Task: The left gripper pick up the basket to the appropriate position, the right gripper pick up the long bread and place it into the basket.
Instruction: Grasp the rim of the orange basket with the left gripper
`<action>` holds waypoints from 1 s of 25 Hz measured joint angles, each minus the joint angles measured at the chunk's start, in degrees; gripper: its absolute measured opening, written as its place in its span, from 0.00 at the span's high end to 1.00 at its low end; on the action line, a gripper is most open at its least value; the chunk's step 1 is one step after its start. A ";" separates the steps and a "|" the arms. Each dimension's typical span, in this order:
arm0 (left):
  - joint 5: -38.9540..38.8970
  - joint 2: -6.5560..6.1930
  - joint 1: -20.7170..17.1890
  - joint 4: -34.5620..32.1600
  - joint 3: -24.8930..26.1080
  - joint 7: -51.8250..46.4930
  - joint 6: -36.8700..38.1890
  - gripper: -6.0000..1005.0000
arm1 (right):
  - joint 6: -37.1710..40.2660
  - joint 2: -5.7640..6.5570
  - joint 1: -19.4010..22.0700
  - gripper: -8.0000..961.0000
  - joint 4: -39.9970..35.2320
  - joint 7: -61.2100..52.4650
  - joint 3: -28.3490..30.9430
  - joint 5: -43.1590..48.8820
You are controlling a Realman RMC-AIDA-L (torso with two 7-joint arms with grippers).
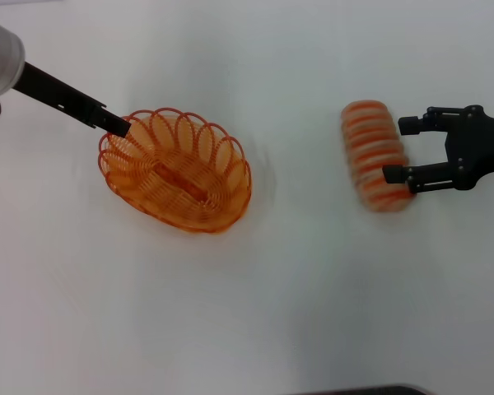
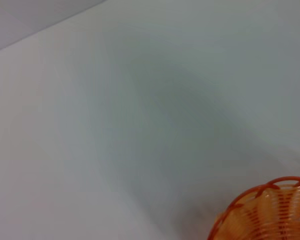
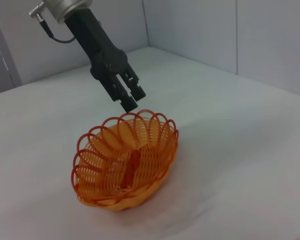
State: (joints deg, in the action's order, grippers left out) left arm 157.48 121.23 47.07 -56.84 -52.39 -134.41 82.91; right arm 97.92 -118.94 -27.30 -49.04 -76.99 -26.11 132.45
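Observation:
The orange wire basket [image 1: 177, 169] sits left of centre in the head view, slightly tilted. My left gripper [image 1: 115, 125] is at its far left rim with the fingers open; the right wrist view shows this gripper [image 3: 131, 104] at the rim of the basket [image 3: 125, 165]. A piece of the basket rim [image 2: 270, 210] shows in the left wrist view. The long bread [image 1: 372, 155], tan with orange stripes, lies on the right and looks blurred. My right gripper [image 1: 393, 150] is open at the bread's right side, with its lower fingertip over the loaf.
The white table [image 1: 296, 313] carries nothing else that shows. A grey wall [image 3: 215, 30] rises behind it in the right wrist view. A dark edge [image 1: 370, 390] shows at the bottom of the head view.

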 joint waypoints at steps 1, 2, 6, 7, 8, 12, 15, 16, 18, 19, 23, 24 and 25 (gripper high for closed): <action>0.29 0.27 0.09 0.01 -0.48 -0.01 -0.29 0.39 | 0.00 -0.03 -0.04 0.07 0.00 0.00 0.00 0.00; 0.43 0.45 0.12 0.12 -0.86 -0.05 -0.52 0.40 | -0.02 -0.05 -0.09 0.07 0.00 -0.02 0.00 0.00; 1.83 1.52 0.17 0.49 -2.43 -0.38 -1.85 0.40 | -0.04 -0.12 -0.42 0.07 0.00 -0.08 0.00 0.00; 2.34 1.87 0.17 0.58 -2.78 -0.38 -2.15 0.40 | -0.04 -0.13 -0.47 0.07 0.00 -0.08 0.00 -0.01; 2.71 2.08 0.16 0.72 -3.03 -0.39 -2.43 0.40 | -0.04 -0.13 -0.53 0.07 0.00 -0.08 0.00 0.00; 3.87 2.50 0.11 2.79 -4.19 -0.41 -4.14 0.40 | -0.19 -0.14 -0.60 0.07 0.00 -0.09 0.00 0.00; 3.92 2.53 0.16 3.66 -4.56 -0.41 -5.38 0.41 | -0.21 -0.14 -0.60 0.07 0.00 -0.09 0.00 0.00; 3.92 2.56 0.16 3.75 -4.64 -0.41 -5.58 0.41 | -0.24 -0.15 -0.60 0.07 0.00 -0.09 0.00 0.00; 3.93 2.56 0.17 3.76 -4.80 -0.41 -5.65 0.41 | -0.28 -0.15 -0.59 0.07 0.00 -0.09 0.00 0.00; 3.94 2.57 0.18 3.76 -4.98 -0.41 -5.71 0.41 | -0.30 -0.15 -0.58 0.07 0.00 -0.09 0.00 0.00; 3.98 2.59 0.20 3.76 -5.36 -0.42 -5.99 0.41 | -0.40 -0.15 -0.56 0.07 0.00 -0.09 0.00 0.00; 3.94 2.60 0.21 3.76 -5.23 -0.48 -6.10 0.41 | -0.41 -0.15 -0.56 0.07 0.00 -0.09 0.00 0.00; 3.80 2.60 0.21 3.76 -5.03 -0.53 -6.20 0.41 | -0.42 -0.15 -0.56 0.07 0.00 -0.09 0.00 -0.02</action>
State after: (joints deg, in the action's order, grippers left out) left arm 161.28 123.84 47.28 -53.08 -57.41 -134.94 76.72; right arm 97.50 -119.09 -27.86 -49.04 -77.08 -26.10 132.43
